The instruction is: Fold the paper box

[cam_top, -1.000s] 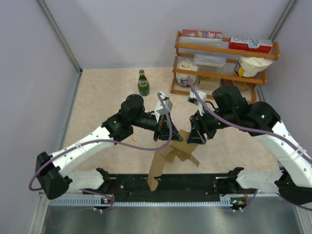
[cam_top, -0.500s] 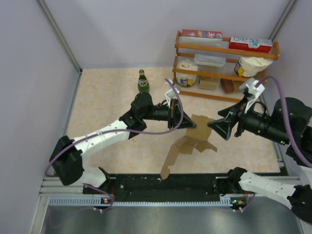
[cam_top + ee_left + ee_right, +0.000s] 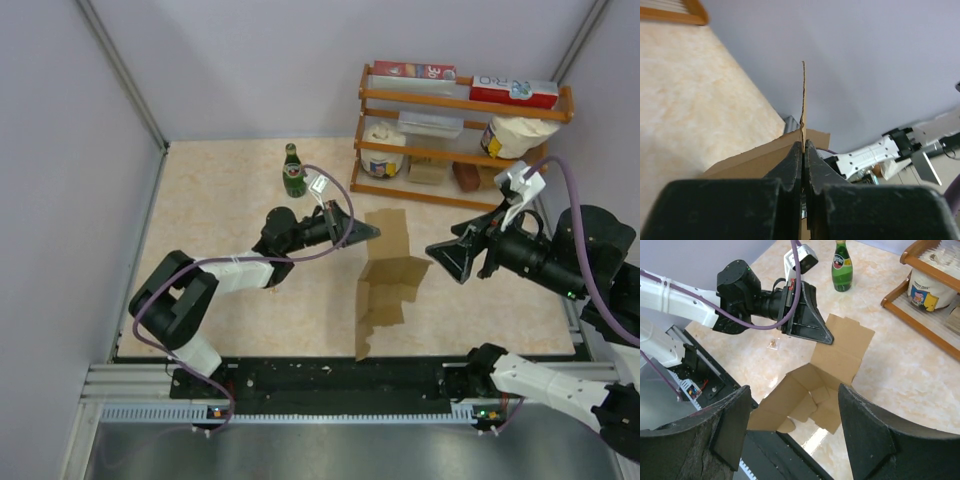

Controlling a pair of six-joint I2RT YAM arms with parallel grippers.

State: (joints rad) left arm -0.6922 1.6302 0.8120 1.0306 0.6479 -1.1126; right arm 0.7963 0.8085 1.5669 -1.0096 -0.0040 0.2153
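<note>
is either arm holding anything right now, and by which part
The left gripper is shut on the paper box, pinching the edge of its raised top panel. The right gripper is open, apart from the box, holding nothing.

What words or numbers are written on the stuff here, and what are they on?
"30": on the red carton on top of the wooden rack.
Red-and-white carton: large letters, too blurred to read.
Green bottle: the label is too small to read.
White tub: the label is blurred.
Paper box: plain brown, no print shows.
</note>
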